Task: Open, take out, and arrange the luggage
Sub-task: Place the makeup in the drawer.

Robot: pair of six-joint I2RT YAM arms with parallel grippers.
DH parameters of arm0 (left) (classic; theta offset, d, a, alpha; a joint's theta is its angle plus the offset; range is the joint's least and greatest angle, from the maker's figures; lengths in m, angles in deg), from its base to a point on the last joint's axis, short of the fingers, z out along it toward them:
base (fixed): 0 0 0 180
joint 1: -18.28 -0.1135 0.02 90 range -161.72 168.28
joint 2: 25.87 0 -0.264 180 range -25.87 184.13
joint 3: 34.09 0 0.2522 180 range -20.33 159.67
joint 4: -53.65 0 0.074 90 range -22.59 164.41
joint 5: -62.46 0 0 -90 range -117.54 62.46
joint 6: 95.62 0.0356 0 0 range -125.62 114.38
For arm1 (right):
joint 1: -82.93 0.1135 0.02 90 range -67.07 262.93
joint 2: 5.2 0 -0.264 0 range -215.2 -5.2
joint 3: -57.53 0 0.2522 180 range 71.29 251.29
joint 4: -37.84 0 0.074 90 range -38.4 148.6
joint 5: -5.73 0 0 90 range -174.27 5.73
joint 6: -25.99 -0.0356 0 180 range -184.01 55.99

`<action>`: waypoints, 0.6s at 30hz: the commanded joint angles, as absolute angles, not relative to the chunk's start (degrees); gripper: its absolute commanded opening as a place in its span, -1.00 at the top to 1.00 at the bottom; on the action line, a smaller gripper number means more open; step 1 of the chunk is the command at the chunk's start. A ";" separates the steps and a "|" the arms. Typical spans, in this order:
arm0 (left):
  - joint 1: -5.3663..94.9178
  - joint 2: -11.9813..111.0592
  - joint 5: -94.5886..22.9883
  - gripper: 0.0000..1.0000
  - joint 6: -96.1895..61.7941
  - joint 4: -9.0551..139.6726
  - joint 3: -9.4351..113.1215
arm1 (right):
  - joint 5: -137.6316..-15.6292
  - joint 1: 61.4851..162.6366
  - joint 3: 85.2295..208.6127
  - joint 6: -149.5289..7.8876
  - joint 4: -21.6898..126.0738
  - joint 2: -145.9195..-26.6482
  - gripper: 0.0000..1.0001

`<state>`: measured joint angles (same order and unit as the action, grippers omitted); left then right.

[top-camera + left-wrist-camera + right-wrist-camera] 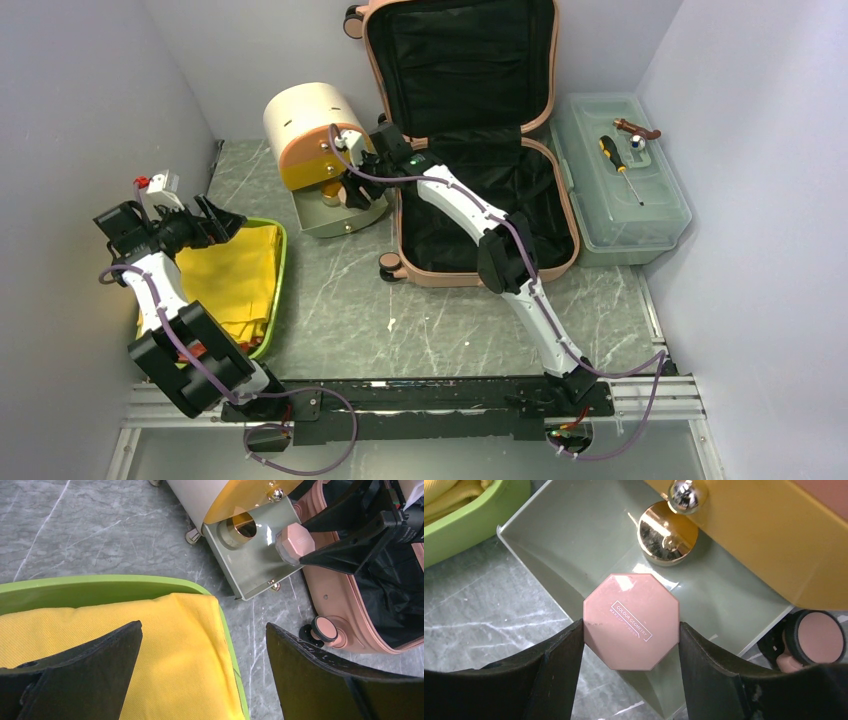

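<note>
The luggage (470, 150) lies open at the far middle, lid upright. Just left of it the right gripper (630, 630) clamps a pink octagonal compact (631, 612) over an open drawer (569, 540); the left gripper (204, 627) gapes wide above a yellow cloth (115, 625), near left

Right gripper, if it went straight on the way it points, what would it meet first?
The right gripper holds a pink compact, which would likely touch the open drawer floor first; depth unclear.
</note>
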<state>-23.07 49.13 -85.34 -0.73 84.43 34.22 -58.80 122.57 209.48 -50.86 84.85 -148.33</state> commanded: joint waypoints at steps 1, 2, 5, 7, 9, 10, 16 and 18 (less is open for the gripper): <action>-23.38 49.25 -87.13 -0.98 -0.34 83.28 34.08 | -59.52 122.84 213.68 -53.09 78.85 -149.32 0.21; -23.38 49.29 -87.06 -0.98 -0.34 83.24 34.08 | -59.41 122.84 213.82 -53.18 78.58 -149.47 0.21; -23.38 49.58 -87.06 -0.98 -0.34 83.33 34.08 | -58.81 122.84 213.78 -53.14 78.15 -149.63 0.21; -23.38 49.63 -87.05 -0.98 -0.39 83.29 34.08 | -58.09 122.92 213.40 -53.11 78.14 -149.46 0.21; -23.34 49.71 -87.04 -0.98 -0.48 83.24 34.08 | -57.42 123.06 212.84 -53.19 78.05 -149.23 0.18; -23.38 49.80 -87.11 -0.98 -0.51 83.21 34.03 | -57.24 123.08 212.53 -53.12 77.99 -149.18 0.16; -23.38 50.15 -87.39 -0.98 -0.61 82.97 33.91 | -58.27 123.35 211.45 -53.27 75.38 -149.95 0.14; -23.38 50.08 -87.47 -0.98 -0.61 82.97 33.90 | -58.42 123.64 211.72 -53.10 74.75 -150.54 0.14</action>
<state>-23.07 50.05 -85.38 -0.73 84.41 34.22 -58.45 122.96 210.72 -52.52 79.43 -149.97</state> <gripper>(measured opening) 0.992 0.655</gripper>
